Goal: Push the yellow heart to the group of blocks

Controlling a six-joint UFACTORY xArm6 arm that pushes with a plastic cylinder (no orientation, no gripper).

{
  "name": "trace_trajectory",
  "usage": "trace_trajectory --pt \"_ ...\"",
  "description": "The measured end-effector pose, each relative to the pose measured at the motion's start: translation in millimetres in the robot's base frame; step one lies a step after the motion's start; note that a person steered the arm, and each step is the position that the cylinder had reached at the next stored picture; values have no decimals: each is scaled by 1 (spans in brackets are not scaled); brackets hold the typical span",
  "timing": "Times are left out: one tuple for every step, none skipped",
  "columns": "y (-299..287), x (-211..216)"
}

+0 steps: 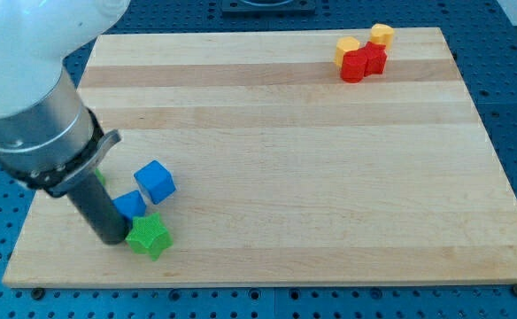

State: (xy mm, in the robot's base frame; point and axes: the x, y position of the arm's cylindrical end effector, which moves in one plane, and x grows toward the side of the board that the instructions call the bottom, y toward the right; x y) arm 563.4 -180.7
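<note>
Two yellow blocks sit at the view's top right: one [348, 45] touching a red block [354, 67], the other [381, 35] behind a second red block [375, 58]. I cannot tell which one is the heart. At the bottom left, a blue cube [156, 181], a smaller-looking blue block [131, 204] and a green star [147, 236] lie close together. My tip [113, 239] rests on the board just left of the green star and below the second blue block, far from the yellow blocks.
The wooden board [276, 159] lies on a blue perforated table. The arm's grey body [42, 133] covers the board's left edge. A sliver of another green block [102, 178] shows behind the rod.
</note>
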Motion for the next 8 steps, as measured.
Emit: trace_trajectory --pt "17 -27" --pt "25 -36" --pt "22 -36" --pt "-31 -36" --pt "-42 -36" --pt "-41 -38" --pt "-25 -49" --pt "8 -62"
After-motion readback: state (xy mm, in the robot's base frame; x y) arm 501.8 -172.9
